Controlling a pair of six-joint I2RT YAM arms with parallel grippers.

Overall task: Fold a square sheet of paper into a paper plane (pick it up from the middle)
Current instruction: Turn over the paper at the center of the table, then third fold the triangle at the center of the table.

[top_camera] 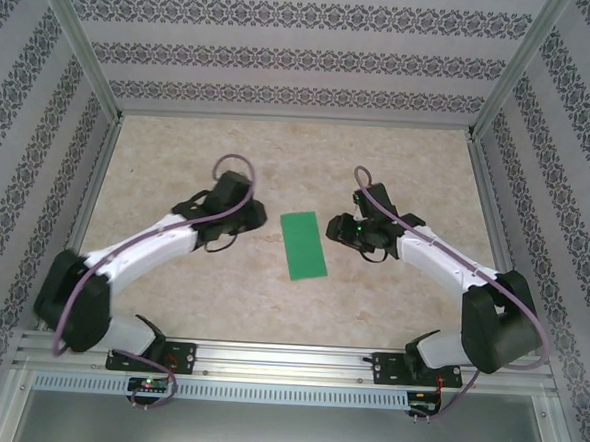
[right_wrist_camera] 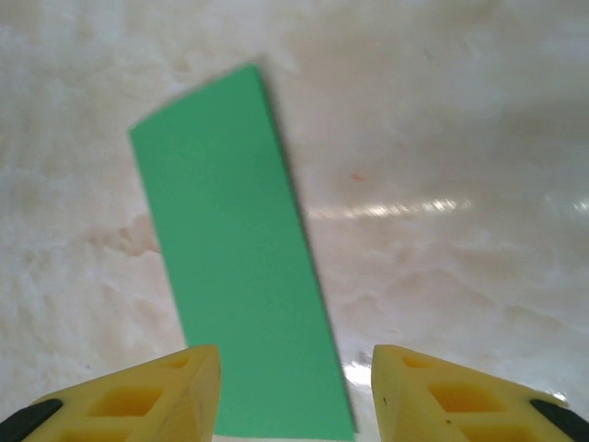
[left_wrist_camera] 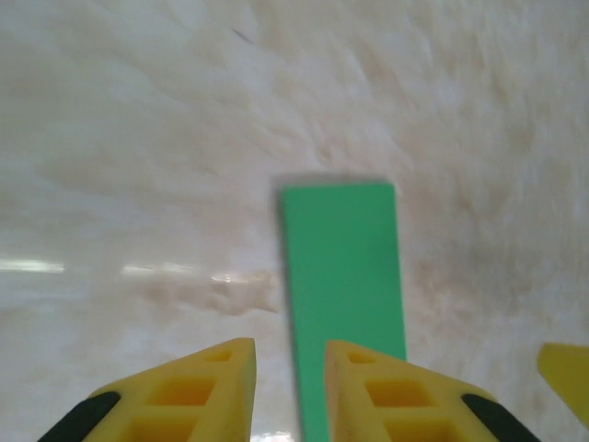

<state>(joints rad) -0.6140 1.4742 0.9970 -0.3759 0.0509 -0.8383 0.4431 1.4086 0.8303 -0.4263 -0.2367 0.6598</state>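
Note:
The bright green sheet of paper point(top_camera: 304, 245) lies flat on the table as a long narrow rectangle, about twice as long as it is wide. My left gripper point(top_camera: 254, 219) hovers just left of it. In the left wrist view its yellow fingers point(left_wrist_camera: 213, 387) stand a narrow gap apart, gripper point(left_wrist_camera: 290, 350) holding nothing, with the paper point(left_wrist_camera: 340, 267) running under the right finger. My right gripper point(top_camera: 341, 230) hovers just right of the paper. In the right wrist view the gripper point(right_wrist_camera: 294, 354) is partly open above the paper point(right_wrist_camera: 235, 267), and nothing is between its fingers.
The tabletop point(top_camera: 179, 154) is a beige marbled surface with patterned walls on three sides and metal posts point(top_camera: 80, 43) at the back corners. A yellow fingertip point(left_wrist_camera: 566, 368) of the other gripper shows at the right edge of the left wrist view.

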